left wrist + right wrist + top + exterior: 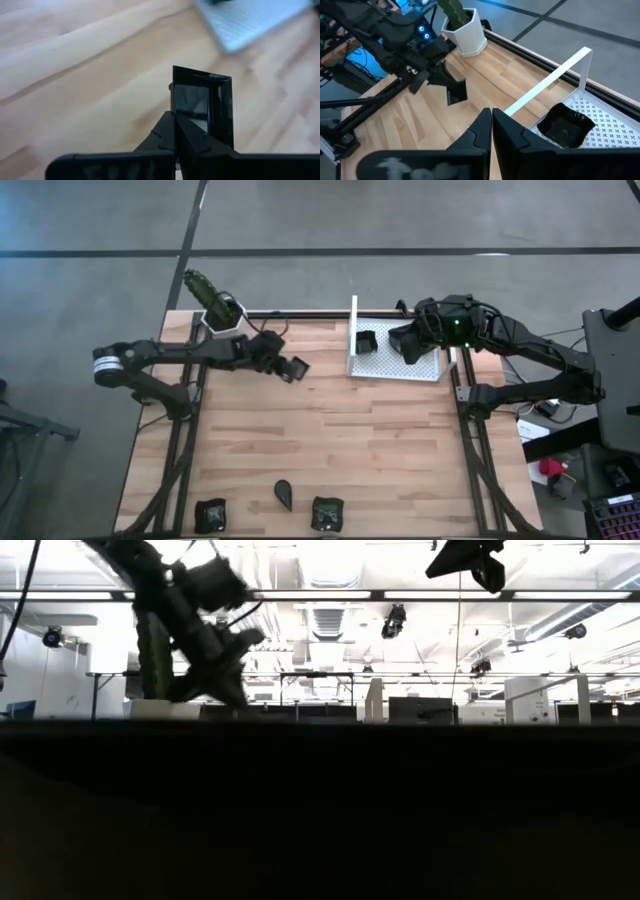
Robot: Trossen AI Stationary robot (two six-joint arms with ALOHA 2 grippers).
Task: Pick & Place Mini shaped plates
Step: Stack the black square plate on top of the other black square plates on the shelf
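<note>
My left gripper [291, 367] is over the table's far middle, shut on a small dark glossy square plate [299, 369]; the right wrist view shows that plate [456, 93] in the air. My right gripper [404, 346] hovers shut over the white perforated tray [422, 366] and touches nothing. One dark square plate [366, 340] lies flat in the tray, also seen in the right wrist view [564, 127]. Two more square plates [210, 515] [327, 513] and a teardrop plate [285, 494] lie flat near the table's near edge. My left gripper pinches the square plate by one rim edge [176, 107] between its two fingers [165, 131]. It comes from the table's left, slanting down. The plate [202, 107] is lifted clear of the wood and stands tilted beyond the fingertips.
A white hexagonal pot with a green cactus [222, 314] stands at the far left corner, close behind my left arm. The tray has an upright white wall [353, 330] on its left side. Bare wooden table [330, 435] lies between the tray and the near plates.
</note>
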